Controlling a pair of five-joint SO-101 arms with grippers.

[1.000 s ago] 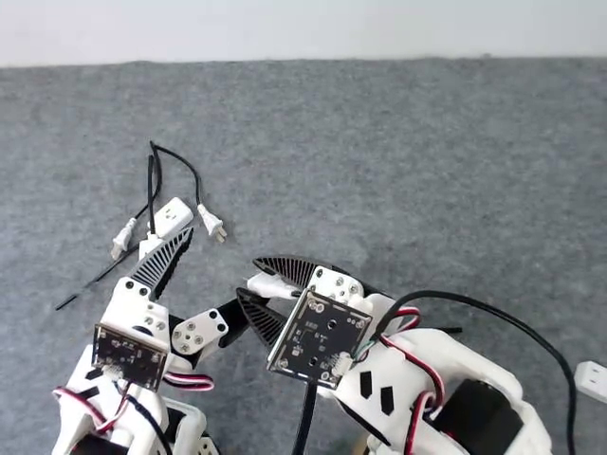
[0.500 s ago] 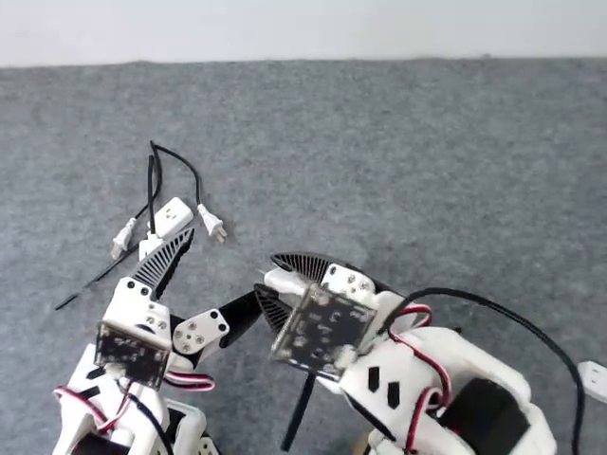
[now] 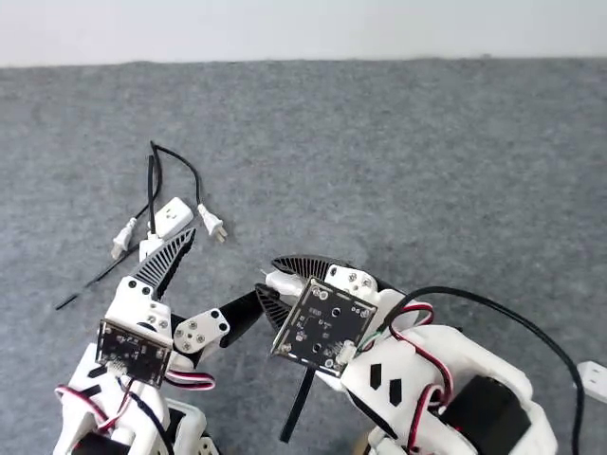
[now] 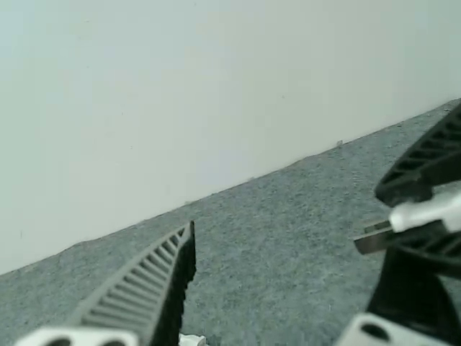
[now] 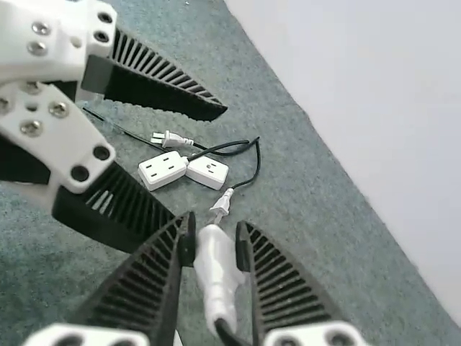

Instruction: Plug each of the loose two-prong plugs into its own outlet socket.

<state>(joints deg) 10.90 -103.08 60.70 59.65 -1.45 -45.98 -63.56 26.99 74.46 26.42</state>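
The right gripper has edged slightly away from the left arm, jaws pinched on a white two-prong plug. The left gripper gapes wide, holding nothing, near the outlet sockets on the grey mat. Best to square the prongs to one socket's slots while the left steadies that block.

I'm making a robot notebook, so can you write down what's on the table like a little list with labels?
held thing: a white plug, squeezed between the right jaws
right jaws: shut on the white plug
left jaws: open, holding nothing, next to the right jaws
outlet blocks: two white ones, side by side on the grey mat
loose plugs: two on black cords, lying by the outlet blocks, not plugged in
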